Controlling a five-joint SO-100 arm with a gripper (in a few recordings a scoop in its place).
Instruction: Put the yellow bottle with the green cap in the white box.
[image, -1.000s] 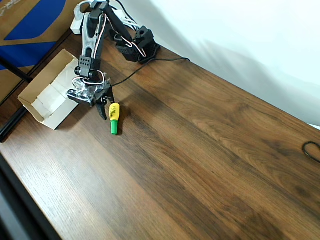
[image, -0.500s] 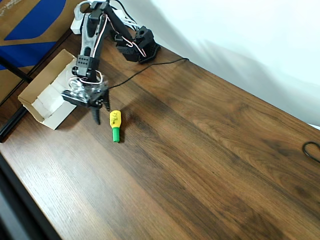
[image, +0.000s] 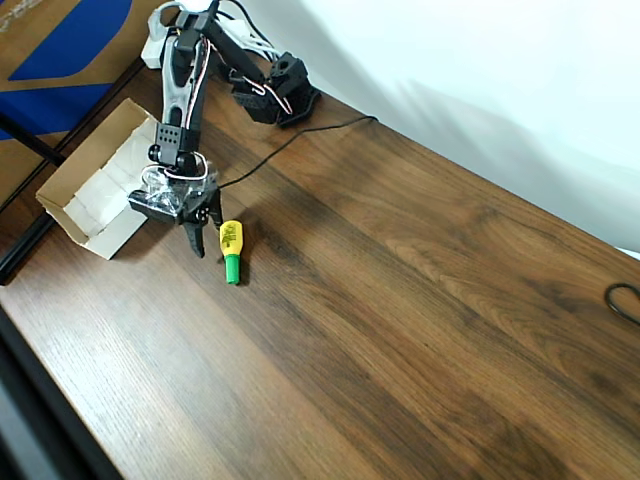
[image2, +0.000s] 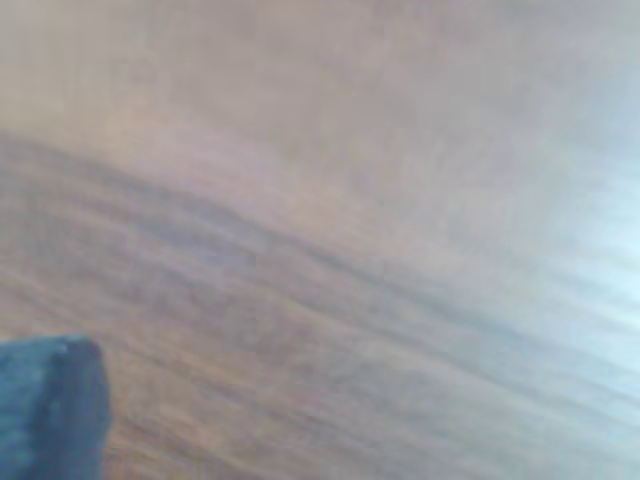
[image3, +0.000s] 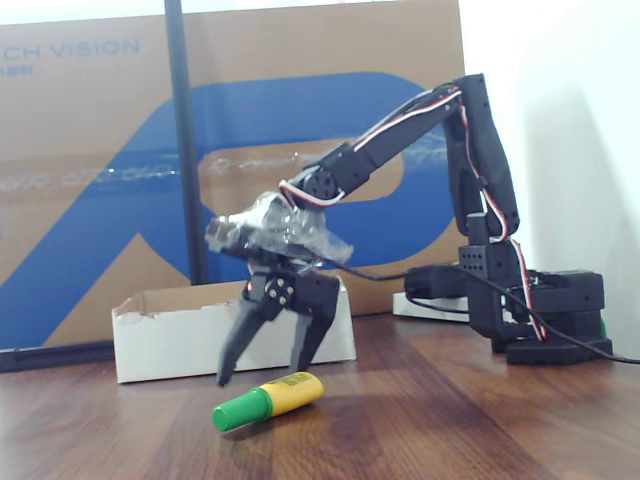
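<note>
The yellow bottle with the green cap (image: 231, 250) (image3: 268, 399) lies on its side on the wooden table, cap pointing toward the near edge in the overhead view. My gripper (image: 205, 228) (image3: 268, 358) is open, its two black fingers spread. It hangs just left of the bottle in the overhead view and just above and behind it in the fixed view, holding nothing. The white box (image: 95, 190) (image3: 180, 335) stands open-topped behind and left of the gripper. In the wrist view a dark fingertip (image2: 50, 410) shows over blurred wood.
The arm's black base (image: 278, 90) (image3: 540, 320) stands at the table's back with a black cable (image: 300, 135) trailing from it. Blue-and-brown cardboard (image: 60, 50) (image3: 100, 150) leans behind the box. A dark upright bar (image3: 182, 140) stands behind the box. Bare wood (image: 420, 320) stretches to the right.
The gripper drew left off the bottle, then came back slightly toward it. The bottle slid a little toward the near edge and now rests still.
</note>
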